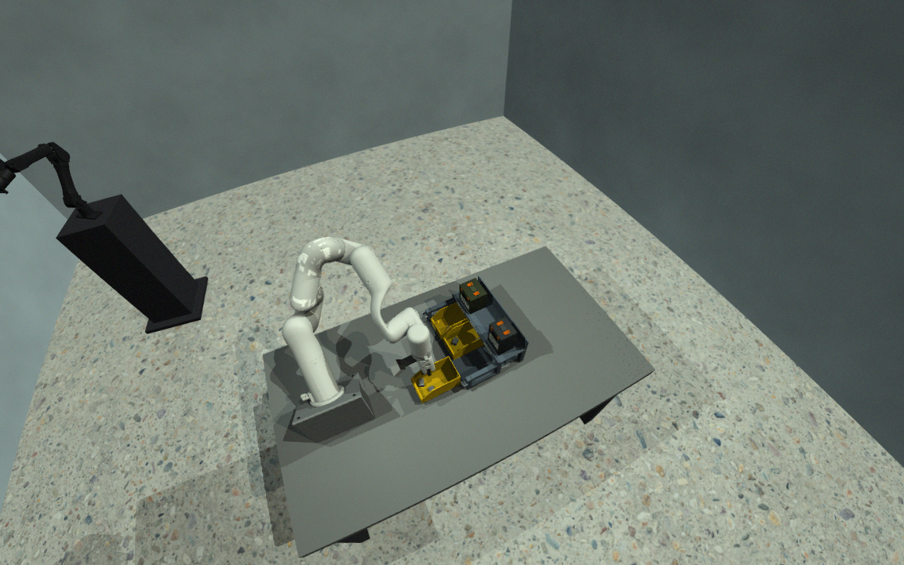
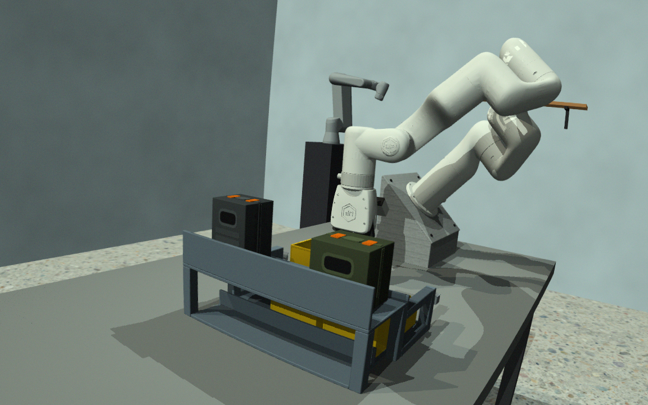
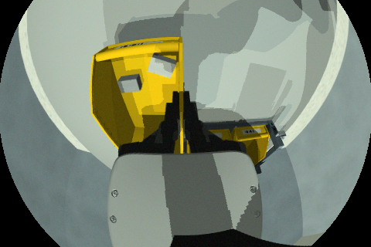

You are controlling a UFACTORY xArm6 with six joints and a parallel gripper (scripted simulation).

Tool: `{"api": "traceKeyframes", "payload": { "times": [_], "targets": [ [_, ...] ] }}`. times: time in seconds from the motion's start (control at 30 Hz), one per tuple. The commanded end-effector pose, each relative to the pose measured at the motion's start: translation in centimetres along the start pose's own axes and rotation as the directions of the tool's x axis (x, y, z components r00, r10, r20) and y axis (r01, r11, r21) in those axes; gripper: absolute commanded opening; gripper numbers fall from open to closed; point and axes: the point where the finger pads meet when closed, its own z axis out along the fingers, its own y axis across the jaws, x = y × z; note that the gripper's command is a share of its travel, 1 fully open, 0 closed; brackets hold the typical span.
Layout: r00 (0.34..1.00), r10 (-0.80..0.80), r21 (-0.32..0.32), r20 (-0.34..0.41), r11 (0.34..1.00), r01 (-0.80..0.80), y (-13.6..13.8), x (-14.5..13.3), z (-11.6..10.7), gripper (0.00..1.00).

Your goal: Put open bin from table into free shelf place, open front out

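Observation:
The yellow open bin (image 1: 446, 380) (image 2: 300, 253) (image 3: 104, 85) is beside the shelf, its low front toward the robot base. It looks roughly level and raised off the table; its exact height is unclear. Two grey parts lie in it, one (image 3: 129, 84) near the middle, one (image 3: 162, 65) near the front. My gripper (image 1: 428, 369) (image 3: 181, 100) is shut on the bin's side wall; its fingers are hidden in the exterior view. Two yellow bins stand in the shelf (image 2: 275, 275), one (image 1: 446, 319) at the far end, the other (image 1: 465, 340) beside the free place (image 1: 475, 366).
A green box (image 1: 473, 296) (image 2: 351, 261) and a dark grey box (image 1: 504, 337) (image 2: 242, 226) stand on the shelf's upper board, the dark one near the free place's rear. Dividers and side frames edge the shelf. A black pedestal (image 1: 125, 267) stands away from the table.

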Motion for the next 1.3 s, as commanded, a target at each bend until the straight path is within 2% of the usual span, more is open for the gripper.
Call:
{"api": "traceKeyframes", "payload": {
  "times": [0.0,0.73,0.9,1.27],
  "targets": [
    [1.000,-0.001,0.002,0.004,1.000,0.001,0.0,-0.1,-0.1,0.00],
    [1.000,-0.001,0.002,0.004,1.000,0.001,0.0,0.6,0.6,0.00],
    [1.000,-0.001,0.002,0.004,1.000,0.001,0.0,1.6,1.6,0.00],
    [1.000,-0.001,0.002,0.004,1.000,0.001,0.0,1.6,1.6,0.00]
  ]
}}
